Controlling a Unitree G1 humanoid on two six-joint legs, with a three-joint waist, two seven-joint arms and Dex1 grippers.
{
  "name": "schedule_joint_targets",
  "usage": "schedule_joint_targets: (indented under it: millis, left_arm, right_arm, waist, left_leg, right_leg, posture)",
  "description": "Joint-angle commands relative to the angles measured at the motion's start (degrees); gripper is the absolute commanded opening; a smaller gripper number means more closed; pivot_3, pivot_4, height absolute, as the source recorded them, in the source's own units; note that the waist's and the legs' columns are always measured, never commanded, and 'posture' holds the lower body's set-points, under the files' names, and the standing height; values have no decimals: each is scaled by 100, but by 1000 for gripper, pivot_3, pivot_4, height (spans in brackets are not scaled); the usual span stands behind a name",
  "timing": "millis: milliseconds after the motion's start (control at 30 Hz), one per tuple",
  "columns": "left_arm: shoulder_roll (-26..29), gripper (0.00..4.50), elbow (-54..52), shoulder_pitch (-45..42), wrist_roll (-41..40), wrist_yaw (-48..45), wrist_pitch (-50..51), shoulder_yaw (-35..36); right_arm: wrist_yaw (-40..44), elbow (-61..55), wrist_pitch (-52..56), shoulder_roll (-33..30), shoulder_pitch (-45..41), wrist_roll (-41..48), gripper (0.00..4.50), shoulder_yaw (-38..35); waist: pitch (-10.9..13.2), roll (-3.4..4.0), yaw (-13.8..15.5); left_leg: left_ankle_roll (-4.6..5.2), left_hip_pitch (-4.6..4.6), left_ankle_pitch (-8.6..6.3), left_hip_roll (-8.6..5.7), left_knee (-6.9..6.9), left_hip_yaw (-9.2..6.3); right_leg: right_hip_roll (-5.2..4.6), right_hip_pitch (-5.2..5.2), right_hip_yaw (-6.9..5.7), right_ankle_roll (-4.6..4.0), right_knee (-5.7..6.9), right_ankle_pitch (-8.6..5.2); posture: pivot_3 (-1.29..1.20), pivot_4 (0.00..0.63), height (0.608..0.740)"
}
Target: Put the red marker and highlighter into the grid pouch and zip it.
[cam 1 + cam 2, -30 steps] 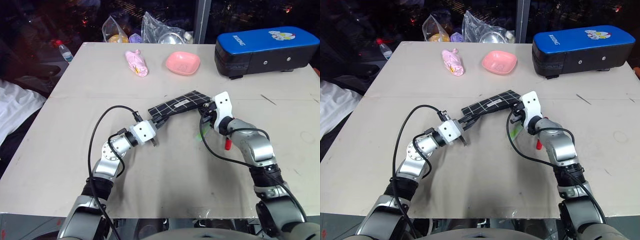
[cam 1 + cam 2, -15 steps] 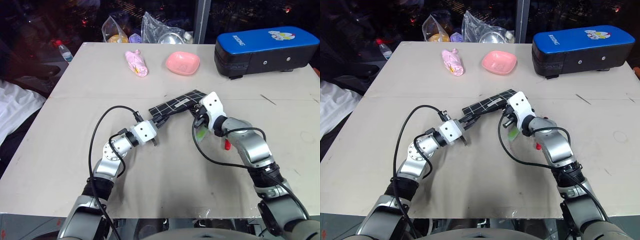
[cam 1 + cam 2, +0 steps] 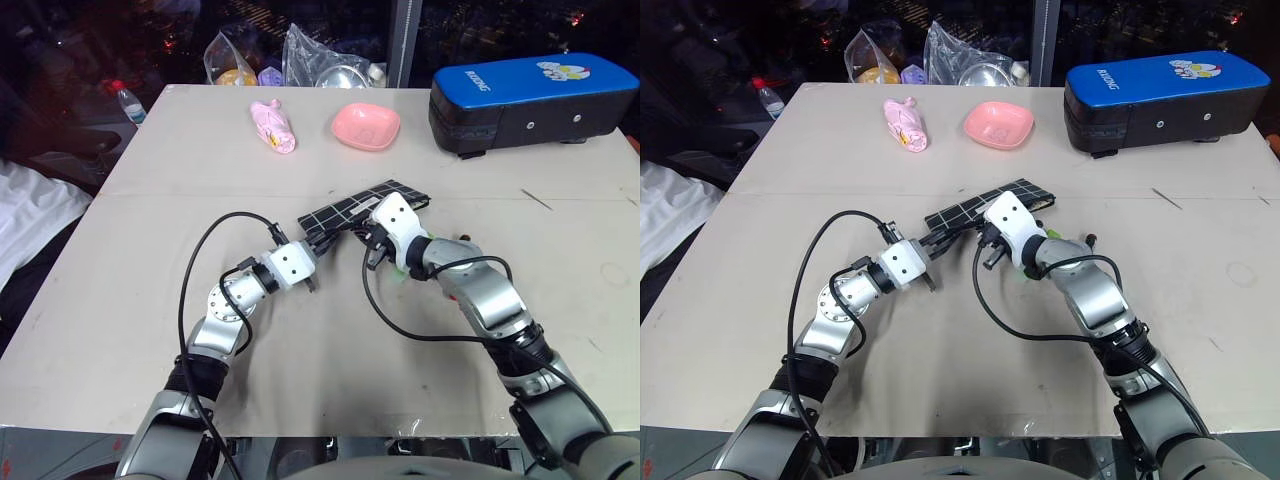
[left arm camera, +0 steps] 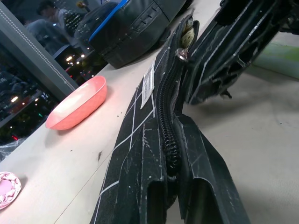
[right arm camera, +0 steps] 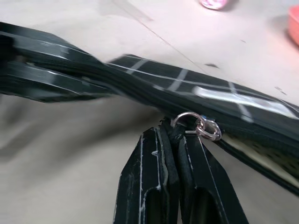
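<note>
Left eye view: our left pincer [image 3: 318, 243] is closed on one end of the grid pouch [image 3: 345, 213], held above the tabletop [image 3: 150, 220]. Our right pincer [image 5: 175, 140] is closed on its zipper pull [image 5: 196, 125]. In the right wrist view we can see a little inside the pouch.

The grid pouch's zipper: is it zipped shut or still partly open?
Partly open. The right gripper pinches the zipper pull midway along the grid pouch; its light inside still shows beyond the pull.

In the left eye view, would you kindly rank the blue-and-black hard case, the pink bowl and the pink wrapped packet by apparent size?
1. Blue-and-black hard case, clearly largest.
2. Shallow pink bowl.
3. Pink wrapped packet.
</note>
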Motion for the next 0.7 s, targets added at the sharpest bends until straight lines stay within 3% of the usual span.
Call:
schedule_joint_targets:
  millis: [33, 367, 467, 633, 700]
  left_arm:
    - [-28, 0, -69, -66, 26, 66, -54, -33]
    - [-18, 0, -36, -65, 48, 108, -51, -64]
    - [-24, 0, -33, -66, 40, 114, -39, -64]
    - [-46, 0, -173, -90, -45, 102, 115, -37]
    - [-59, 0, -271, -95, -85, 79, 208, -31]
  right_arm:
    - [157, -313, -57, 158, -220, -33, 20, 235]
    - [552, -392, 194, 320, -389, -62, 20, 742]
    - [745, -561, 292, 202, -293, 13, 805, 725]
    - [902, -1113, 582, -274, 70, 453, 3047, -103]
    - [961, -1377, 904, -370, 196, 840, 3047, -553]
  waist:
    - [0, 0, 0]
    - [0, 0, 0]
    - [0, 0, 1]
    - [0, -1, 24]
    - [-1, -2, 37]
  left_leg:
    - [0, 0, 0, 0, 0, 0]
    - [0, 0, 0, 0, 3, -1]
    - [0, 0, 0, 0, 3, -1]
    - [0, 0, 0, 0, 3, -3]
    - [1, -2, 0, -1, 5, -4]
  right_leg:
    - [0, 0, 0, 0, 0, 0]
    - [0, 0, -1, 0, 3, 0]
    - [0, 0, -1, 0, 3, 0]
    - [-1, 1, -3, 0, 1, 0]
    - [-3, 3, -3, 0, 1, 0]
  posture:
    - [0, 150, 740]
    - [0, 150, 740]
    - [0, 150, 740]
    - [0, 150, 740]
    - [0, 150, 740]
